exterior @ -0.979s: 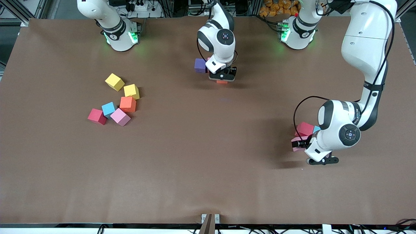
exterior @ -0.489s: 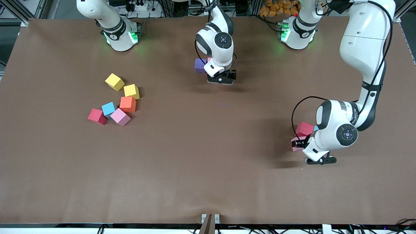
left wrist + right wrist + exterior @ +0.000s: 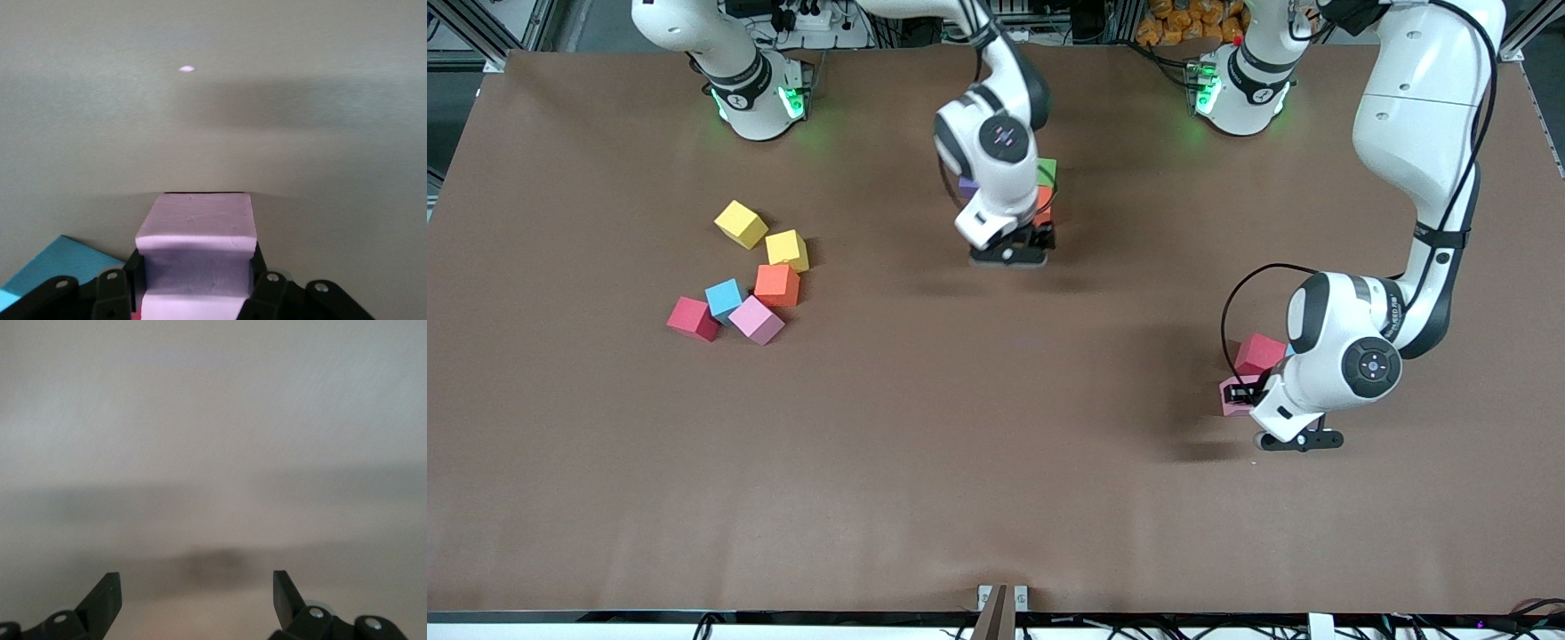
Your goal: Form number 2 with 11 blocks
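Left gripper [image 3: 193,297], low at the left arm's end of the bench [image 3: 996,498]: fingers [image 3: 113,293] pinch a pink block [image 3: 195,247] from both sides, pads flat on two facing walls. The block sits square between them, its free face pointing straight out from the fingertips over bare bench. No long axis to mind; it is a cube. A light blue block [image 3: 60,263] lies just beside one finger, and a red block [image 3: 1260,353] sits close by in the front view.

Right gripper [image 3: 197,597], over bare bench near the middle: fingers spread wide, nothing between them. Just beside this wrist stand the first placed pieces: green block [image 3: 1048,169], orange block [image 3: 1044,201], purple block [image 3: 966,187], partly hidden by the arm.

Judgement: the coming move turns on the pink block travelling from the left arm's end toward that started figure. The left arm already has the grip, so the carry falls to it. The loose cluster [image 3: 738,307] of blocks at the other end lies nearer the right arm.
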{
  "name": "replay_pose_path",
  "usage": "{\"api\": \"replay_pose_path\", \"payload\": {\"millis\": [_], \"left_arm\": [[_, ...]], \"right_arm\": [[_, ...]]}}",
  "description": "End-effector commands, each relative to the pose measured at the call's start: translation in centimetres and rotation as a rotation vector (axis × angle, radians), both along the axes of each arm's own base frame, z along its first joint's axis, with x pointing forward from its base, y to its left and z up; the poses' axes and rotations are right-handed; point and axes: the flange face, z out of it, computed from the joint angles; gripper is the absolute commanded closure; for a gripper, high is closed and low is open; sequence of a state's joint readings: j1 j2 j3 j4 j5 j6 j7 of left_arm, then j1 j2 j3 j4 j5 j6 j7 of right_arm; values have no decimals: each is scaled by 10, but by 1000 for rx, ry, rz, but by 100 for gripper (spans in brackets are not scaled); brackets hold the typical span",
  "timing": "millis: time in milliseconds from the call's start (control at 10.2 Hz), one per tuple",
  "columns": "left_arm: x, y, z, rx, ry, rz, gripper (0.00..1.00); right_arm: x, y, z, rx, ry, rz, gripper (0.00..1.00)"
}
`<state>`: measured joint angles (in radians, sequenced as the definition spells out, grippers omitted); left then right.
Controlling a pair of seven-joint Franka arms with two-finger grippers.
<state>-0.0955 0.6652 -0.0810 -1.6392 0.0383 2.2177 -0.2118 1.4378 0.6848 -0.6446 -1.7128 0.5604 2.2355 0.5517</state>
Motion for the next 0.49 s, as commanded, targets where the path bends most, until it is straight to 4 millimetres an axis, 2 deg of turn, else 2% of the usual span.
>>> {"api": "replay_pose_path", "payload": {"millis": [0, 196, 392], "left_arm": [[-17, -58, 31, 20, 14, 6, 63], [-33, -109, 40, 27, 13, 1, 63], [-56, -167, 49, 31, 1, 48, 63]], "right_arm": [[62, -74, 45, 24, 47, 181, 0], [106, -141, 61, -2, 68, 320, 0], [138, -205, 67, -3, 78, 420, 0]]}}
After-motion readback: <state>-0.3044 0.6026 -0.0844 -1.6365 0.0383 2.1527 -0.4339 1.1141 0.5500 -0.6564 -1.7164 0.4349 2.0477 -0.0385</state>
